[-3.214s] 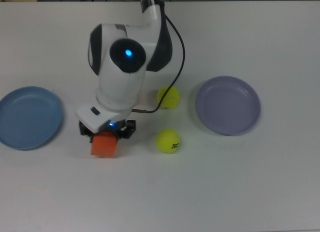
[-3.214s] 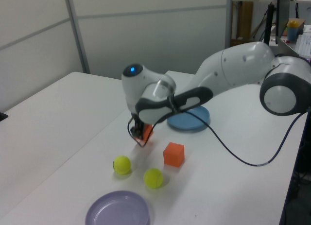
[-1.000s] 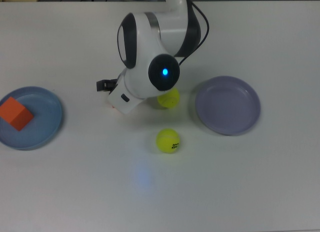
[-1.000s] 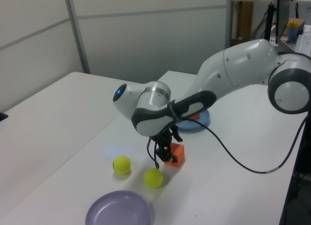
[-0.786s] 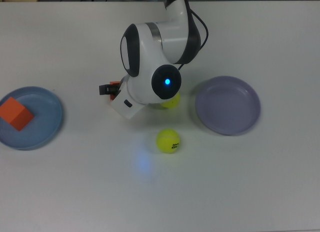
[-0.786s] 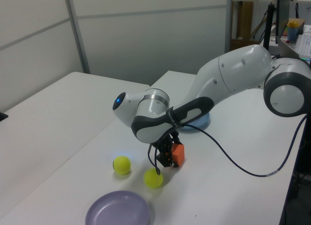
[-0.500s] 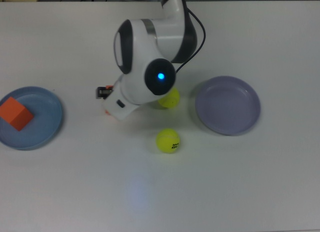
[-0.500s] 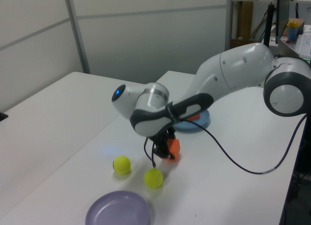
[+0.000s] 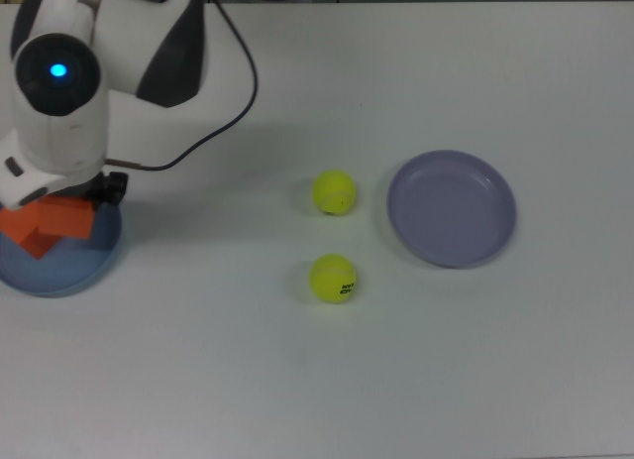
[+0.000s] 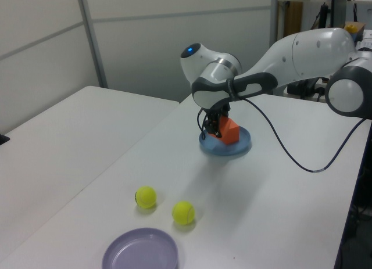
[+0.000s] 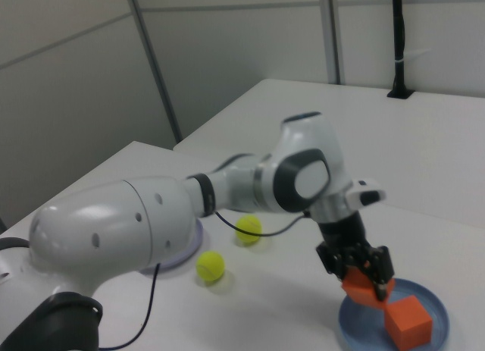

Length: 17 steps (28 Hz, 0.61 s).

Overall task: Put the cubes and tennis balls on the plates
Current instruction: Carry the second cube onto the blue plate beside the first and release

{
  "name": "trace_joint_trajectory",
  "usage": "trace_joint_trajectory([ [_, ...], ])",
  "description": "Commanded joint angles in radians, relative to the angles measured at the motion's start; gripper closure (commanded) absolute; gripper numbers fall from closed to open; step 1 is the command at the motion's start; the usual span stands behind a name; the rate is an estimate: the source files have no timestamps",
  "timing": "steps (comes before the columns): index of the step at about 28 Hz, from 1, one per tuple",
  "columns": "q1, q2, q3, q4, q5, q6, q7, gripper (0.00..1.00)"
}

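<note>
A plain white table (image 9: 446, 380) with a smooth matte top fills the scene, set against pale grey wall panels (image 10: 174, 42) divided by thin strips. In the left view a shelf of clutter (image 10: 349, 31) shows at the far right of the room.

The arm's glossy white shell with dark grey joints bends down so that the claw (image 11: 367, 279) hangs over the light blue plate (image 9: 59, 266), a round shallow rimmed dish. The claw's black fingers are closed on an orange cube (image 11: 362, 289), a matte solid block held tilted just above the dish; the right view shows it clear of the plate floor. Just beside the claw, already lying in the same dish, is the second orange cube (image 11: 409, 322); in the right view the two blocks look nearly corner to corner, though I cannot tell whether they touch. A black cable (image 9: 233, 92) loops from the arm across the table.

Well away from the claw, toward the top view's right, lie two fuzzy yellow-green tennis balls: one with small black lettering (image 9: 333, 279) and the other (image 9: 335, 192) beyond it. Further still from the claw sits the pale lavender plate (image 9: 452, 208), smooth, round and shallow, with nothing in it.
</note>
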Motion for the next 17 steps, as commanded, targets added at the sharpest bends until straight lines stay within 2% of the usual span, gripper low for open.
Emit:
trace_joint_trajectory([
  [1,0.038,0.003,-0.044,-0.032,0.017,0.074,0.009,0.0],
  [7,0.038,-0.006,-0.035,-0.026,0.028,0.073,0.009,0.0],
  [10,0.039,-0.03,-0.025,-0.023,0.048,0.07,0.007,0.0],
  [12,0.041,-0.039,-0.009,-0.023,0.077,0.07,0.004,0.0],
  [13,0.041,-0.055,0.016,-0.021,0.101,0.07,0.006,0.0],
  [17,0.042,-0.07,0.073,-0.021,0.124,0.073,0.009,0.0],
])
